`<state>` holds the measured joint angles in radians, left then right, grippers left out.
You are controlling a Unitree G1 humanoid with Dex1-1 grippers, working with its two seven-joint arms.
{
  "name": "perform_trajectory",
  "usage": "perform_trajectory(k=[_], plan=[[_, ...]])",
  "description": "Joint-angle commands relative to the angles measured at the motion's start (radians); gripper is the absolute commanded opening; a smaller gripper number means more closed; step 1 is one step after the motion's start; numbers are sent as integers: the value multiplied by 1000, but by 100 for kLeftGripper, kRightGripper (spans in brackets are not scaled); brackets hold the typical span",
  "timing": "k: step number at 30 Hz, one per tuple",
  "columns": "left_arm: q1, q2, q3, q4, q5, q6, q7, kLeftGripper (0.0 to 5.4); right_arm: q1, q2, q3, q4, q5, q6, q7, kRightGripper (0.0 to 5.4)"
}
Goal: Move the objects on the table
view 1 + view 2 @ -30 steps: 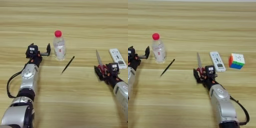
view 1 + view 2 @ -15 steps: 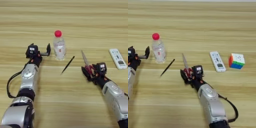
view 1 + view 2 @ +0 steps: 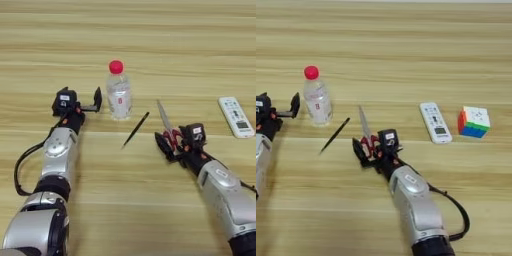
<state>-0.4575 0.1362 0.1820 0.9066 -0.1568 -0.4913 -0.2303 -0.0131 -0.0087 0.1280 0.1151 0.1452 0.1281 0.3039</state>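
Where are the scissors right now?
The scissors are held in the right pincer near the table's middle, blades pointing away, right of the pen and left of the remote.

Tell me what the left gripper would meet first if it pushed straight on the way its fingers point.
Probably nothing, only bare table: the left gripper sits just left of the clear bottle with red cap, fingers aimed past it. A small gap shows; depth is hard to judge.

Bright even light, soft shadows, slight overall blur.

Left to right: bottle (image 3: 118,91), pen (image 3: 135,130), scissors (image 3: 166,125), remote (image 3: 435,122), cube (image 3: 474,121).
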Motion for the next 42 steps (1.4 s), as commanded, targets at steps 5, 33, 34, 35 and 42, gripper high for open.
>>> perform_trajectory(k=[5, 33, 34, 35, 42], plan=[[-21, -1, -2, 10, 9, -11, 1, 540, 14, -12, -2, 23, -39, -48, -21, 537], [-19, -4, -5, 11, 12, -19, 4, 540, -74, -103, -125, 37, -101, -259, -109, 537], [-19, -4, -5, 11, 12, -19, 5, 540, -82, -109, -135, 49, -113, -275, -125, 537], [-19, -3, -5, 11, 13, -20, 5, 540, -89, -114, -143, 59, -121, -288, -138, 537], [-16, -4, -6, 8, 13, -22, 5, 540, -137, -146, -216, 143, -118, -334, -189, 537]])
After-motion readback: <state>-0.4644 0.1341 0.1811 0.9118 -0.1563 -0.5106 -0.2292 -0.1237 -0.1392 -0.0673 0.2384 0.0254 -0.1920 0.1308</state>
